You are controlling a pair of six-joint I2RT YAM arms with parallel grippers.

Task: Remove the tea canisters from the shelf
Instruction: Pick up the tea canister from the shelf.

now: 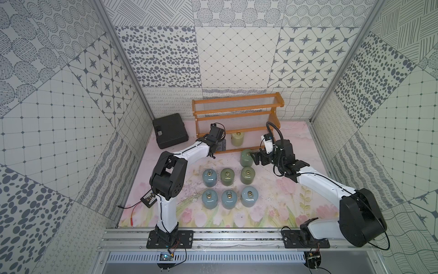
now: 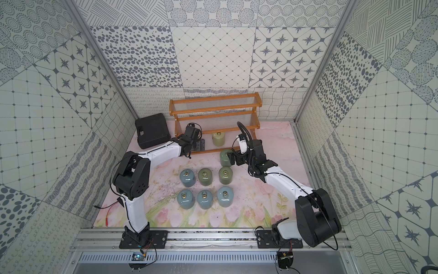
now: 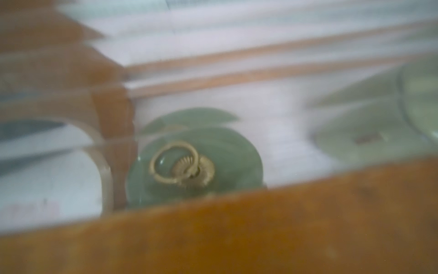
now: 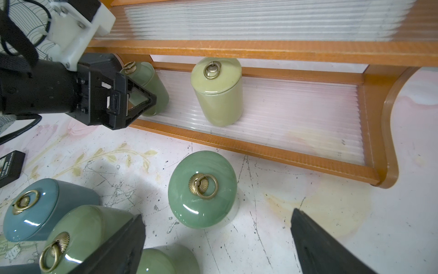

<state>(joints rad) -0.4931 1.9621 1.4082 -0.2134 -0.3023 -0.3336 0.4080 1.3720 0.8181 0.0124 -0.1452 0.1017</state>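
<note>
**A:** Starting at the near edge of the desk, what's off the rack?

**B:** 6 tea canisters stand upright in 2 rows of 3, mid-desk. Beyond them a 7th, the jade canister, stands on the desk just short of the front rail of the shelf.

**A:** And the right gripper?

**B:** It's beside that jade one, jaws wide and holding nothing. Its wrist view shows the canister ahead, between the spread jaws and apart from both.

**A:** What remains on the shelf?

**B:** 2, both upright on the lowest tier. The olive canister is toward the tier's left end and the pale canister is near its middle. The 2 upper tiers show none.

**A:** Which arm goes?

**B:** The left, I'd say. The left gripper is at the front rail, spread wide and empty. The olive canister lies straight ahead of it, toward the desk's far edge. I can't tell whether the jaws flank it. Its long axis is vertical, so the move calls for a level pinch round the body, then a lift over the rail.
</note>
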